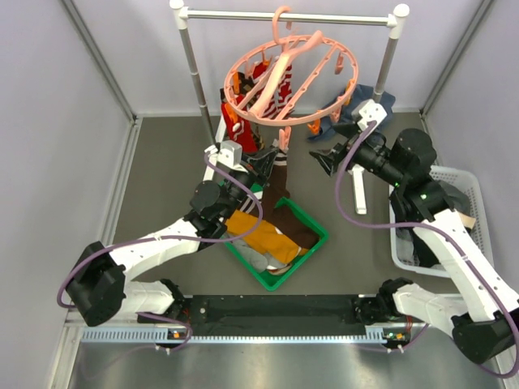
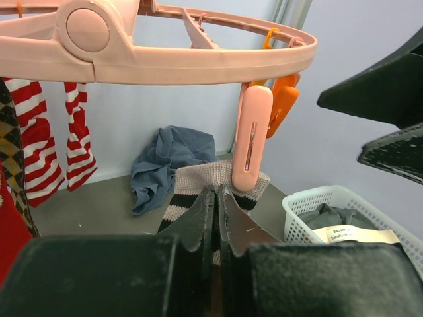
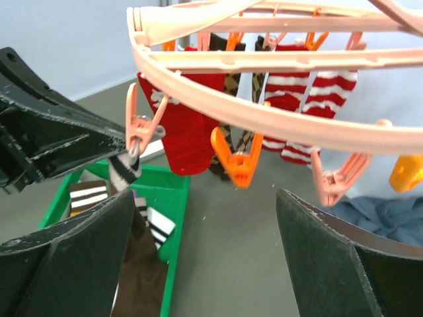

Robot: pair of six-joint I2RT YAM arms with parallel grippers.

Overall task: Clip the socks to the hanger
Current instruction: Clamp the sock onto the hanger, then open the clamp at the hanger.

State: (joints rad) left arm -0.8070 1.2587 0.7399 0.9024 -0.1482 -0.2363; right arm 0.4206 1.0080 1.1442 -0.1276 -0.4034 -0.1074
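Observation:
The salmon-pink ring hanger [image 1: 272,85] hangs from the rail, with red, patterned and red-and-white striped socks [image 2: 39,145] clipped on its far side. My left gripper [image 2: 218,195] is shut on a dark brown sock [image 1: 280,190], just under its beige-and-black striped cuff [image 2: 198,178]. It holds the cuff up against a pink clip [image 2: 250,139] on the ring's near rim. The clip's lower end overlaps the cuff; I cannot tell whether it bites. My right gripper [image 3: 205,198] stands wide open and holds nothing, just right of that clip and below the ring [image 3: 264,115].
A green tray [image 1: 319,235] below the hanger holds mustard, grey and striped socks. A white basket [image 1: 474,186] of garments stands at the right. A blue-grey cloth [image 2: 168,162] lies on the floor behind the hanger. The silver rail [image 1: 292,16] carries the hanger. An orange clip [image 3: 238,158] hangs free.

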